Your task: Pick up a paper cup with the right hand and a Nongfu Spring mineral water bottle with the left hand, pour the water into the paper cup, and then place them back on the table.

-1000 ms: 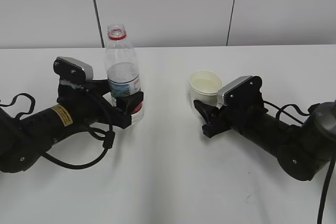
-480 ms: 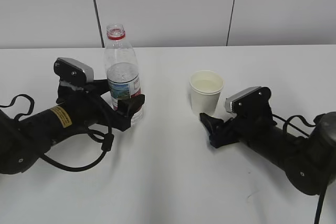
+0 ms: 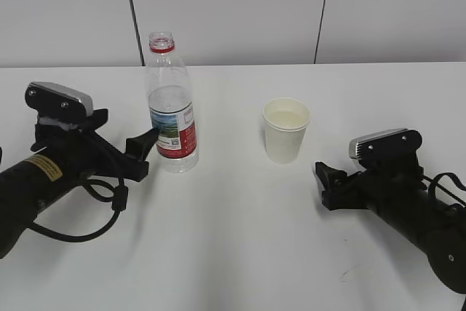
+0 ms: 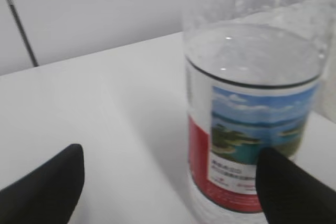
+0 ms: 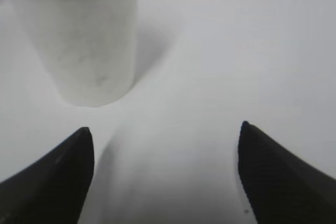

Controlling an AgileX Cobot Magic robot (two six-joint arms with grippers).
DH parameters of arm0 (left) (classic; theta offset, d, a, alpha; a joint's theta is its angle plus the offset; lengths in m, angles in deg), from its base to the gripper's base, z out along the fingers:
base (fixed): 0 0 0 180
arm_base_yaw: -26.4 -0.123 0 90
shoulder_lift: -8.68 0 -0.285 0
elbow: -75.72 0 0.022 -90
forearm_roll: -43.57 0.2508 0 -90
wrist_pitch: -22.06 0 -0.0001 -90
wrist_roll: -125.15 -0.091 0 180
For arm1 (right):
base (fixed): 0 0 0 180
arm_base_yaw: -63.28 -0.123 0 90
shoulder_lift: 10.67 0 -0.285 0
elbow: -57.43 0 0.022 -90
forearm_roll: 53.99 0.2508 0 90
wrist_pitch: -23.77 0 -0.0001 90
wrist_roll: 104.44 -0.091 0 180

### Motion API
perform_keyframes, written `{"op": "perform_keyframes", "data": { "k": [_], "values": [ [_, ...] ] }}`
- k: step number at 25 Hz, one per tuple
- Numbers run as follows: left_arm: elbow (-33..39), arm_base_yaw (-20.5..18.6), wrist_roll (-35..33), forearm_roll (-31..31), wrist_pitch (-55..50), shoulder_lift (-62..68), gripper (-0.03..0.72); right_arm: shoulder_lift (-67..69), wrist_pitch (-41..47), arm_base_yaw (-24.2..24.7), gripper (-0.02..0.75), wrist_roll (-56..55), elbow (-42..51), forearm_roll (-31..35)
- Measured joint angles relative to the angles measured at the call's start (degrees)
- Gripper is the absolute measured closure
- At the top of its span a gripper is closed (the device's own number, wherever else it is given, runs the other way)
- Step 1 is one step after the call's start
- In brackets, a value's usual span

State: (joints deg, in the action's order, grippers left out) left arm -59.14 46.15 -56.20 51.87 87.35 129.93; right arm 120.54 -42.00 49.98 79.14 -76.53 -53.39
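The Nongfu Spring bottle (image 3: pixel 172 111) stands upright on the white table (image 3: pixel 233 238), uncapped and part full of water. It fills the right of the left wrist view (image 4: pixel 247 124). My left gripper (image 3: pixel 145 152) is open and empty just left of the bottle's base; in its wrist view (image 4: pixel 169 150) the right finger overlaps the label's lower edge. The white paper cup (image 3: pixel 286 130) stands upright with liquid inside, and shows at the upper left of the right wrist view (image 5: pixel 81 40). My right gripper (image 3: pixel 325 186) (image 5: pixel 164 127) is open and empty, apart from the cup.
A small dark scuff mark (image 3: pixel 342 274) lies on the table near the right arm. A white panelled wall (image 3: pixel 233 5) with dark seams runs along the table's far edge. Black cables (image 3: pixel 95 220) loop beside the left arm.
The left gripper has let go of the bottle and drawn back to the left. The right gripper has drawn back from the cup toward the lower right. Bottle and cup stay standing.
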Motion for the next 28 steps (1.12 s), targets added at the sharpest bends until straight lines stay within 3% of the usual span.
{"op": "perform_keyframes", "data": {
  "k": [8, 12, 19, 21, 28],
  "values": [
    [0.3, -2.1, -12.1, -14.5, 0.1, -0.6, 0.095, 0.0, 0.0, 9.3, 0.120, -2.5, -0.3, 2.0],
    [0.3, -5.0, -13.9, -16.2, 0.1, -0.6, 0.095, 0.0, 0.0, 13.2, 0.130, -3.6, -2.1, 1.2],
    [-3.7, -8.8, -14.2, -17.1, -1.1, -0.6, 0.095, 0.0, 0.2, 14.3, 0.141, -7.8, -8.2, -1.2],
    [-6.7, -9.5, -14.2, -18.1, -5.7, -0.9, 0.095, -0.2, 3.3, 14.3, 0.141, -8.4, -10.1, -2.4],
    [-18.7, -12.9, -17.2, -20.6, -36.4, -5.3, 0.095, -6.8, 23.8, 14.6, 0.141, -8.6, -15.6, -3.8]
  ]
}}
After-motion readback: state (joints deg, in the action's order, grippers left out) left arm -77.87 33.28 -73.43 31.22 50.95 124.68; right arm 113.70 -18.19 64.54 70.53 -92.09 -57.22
